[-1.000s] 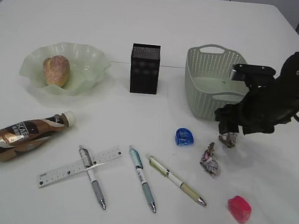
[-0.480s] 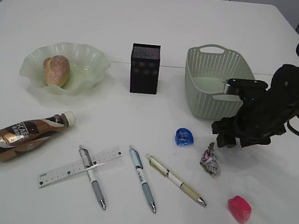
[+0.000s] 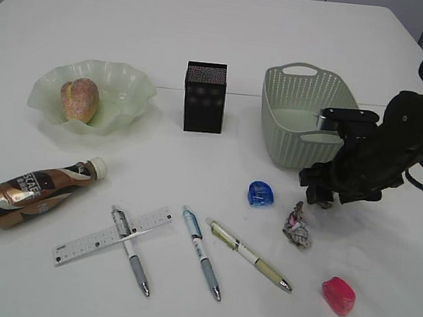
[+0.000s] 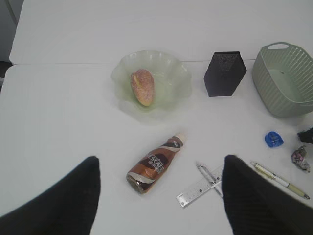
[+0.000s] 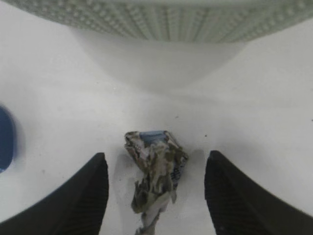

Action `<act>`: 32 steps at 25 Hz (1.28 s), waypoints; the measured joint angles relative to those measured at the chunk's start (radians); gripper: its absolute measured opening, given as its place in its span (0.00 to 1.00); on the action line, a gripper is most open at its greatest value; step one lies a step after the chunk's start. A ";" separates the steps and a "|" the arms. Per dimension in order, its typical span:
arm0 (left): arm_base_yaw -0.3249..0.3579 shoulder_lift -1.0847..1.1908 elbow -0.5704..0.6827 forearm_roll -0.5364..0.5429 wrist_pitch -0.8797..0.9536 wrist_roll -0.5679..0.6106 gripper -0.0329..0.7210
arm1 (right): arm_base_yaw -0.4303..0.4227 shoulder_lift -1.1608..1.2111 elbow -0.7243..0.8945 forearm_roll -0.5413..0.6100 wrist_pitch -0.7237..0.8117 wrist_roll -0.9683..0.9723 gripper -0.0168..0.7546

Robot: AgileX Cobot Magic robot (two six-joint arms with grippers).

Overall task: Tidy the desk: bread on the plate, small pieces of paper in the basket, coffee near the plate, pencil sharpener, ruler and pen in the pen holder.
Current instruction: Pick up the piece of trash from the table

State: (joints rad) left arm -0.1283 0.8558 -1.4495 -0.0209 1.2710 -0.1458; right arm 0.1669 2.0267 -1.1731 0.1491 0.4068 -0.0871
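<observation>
R gripper [image 5: 156, 196] fingers spread, crumpled paper scrap [image 5: 155, 169] on the desk [image 3: 211, 22] between them, prob. not gripped. Basket [image 3: 303, 115] just behind. 2nd scrap [image 3: 295, 229] near blue sharpener [image 3: 260, 193]. L gripper [image 4: 159, 196] released, high above coffee [image 4: 155, 163].

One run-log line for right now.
stage: paper pickup | right gripper: open, astride crumpled paper | basket: empty | bread: on plate
</observation>
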 joint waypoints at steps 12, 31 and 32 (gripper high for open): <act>0.000 0.000 0.000 0.000 0.000 0.000 0.73 | 0.000 0.000 0.000 0.000 0.000 0.000 0.65; 0.000 -0.001 0.000 -0.026 0.000 0.000 0.69 | 0.000 0.000 0.000 0.000 0.021 0.000 0.04; 0.000 -0.001 0.000 -0.026 0.000 0.000 0.69 | 0.000 0.000 0.000 0.000 0.028 0.000 0.04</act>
State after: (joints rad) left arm -0.1283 0.8544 -1.4495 -0.0464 1.2710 -0.1458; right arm 0.1669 2.0267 -1.1736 0.1491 0.4348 -0.0871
